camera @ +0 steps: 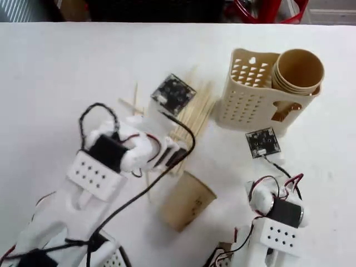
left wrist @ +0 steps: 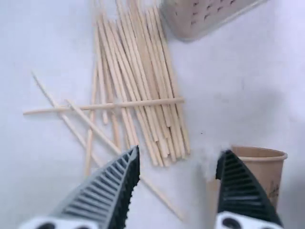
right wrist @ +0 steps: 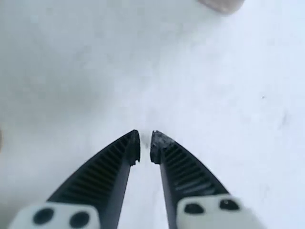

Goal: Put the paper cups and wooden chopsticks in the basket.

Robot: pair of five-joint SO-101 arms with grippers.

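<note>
Overhanging chopsticks [camera: 200, 108], left arm [camera: 111, 153] partly hides them (fingers [left wrist: 114, 186] apart).

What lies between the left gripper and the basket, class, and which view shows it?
The loose pile of wooden chopsticks lies on the table between the left gripper and the basket, as the left wrist view shows.

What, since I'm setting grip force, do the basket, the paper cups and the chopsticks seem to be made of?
The basket: probably moulded plastic, matte beige, with regular rows of holes. The stack of paper cups in it and lying paper cup: matte brown paper, judging by thin walls and rolled rims. The chopsticks: pale bare wood, possibly bamboo; no sheen shows.
</note>
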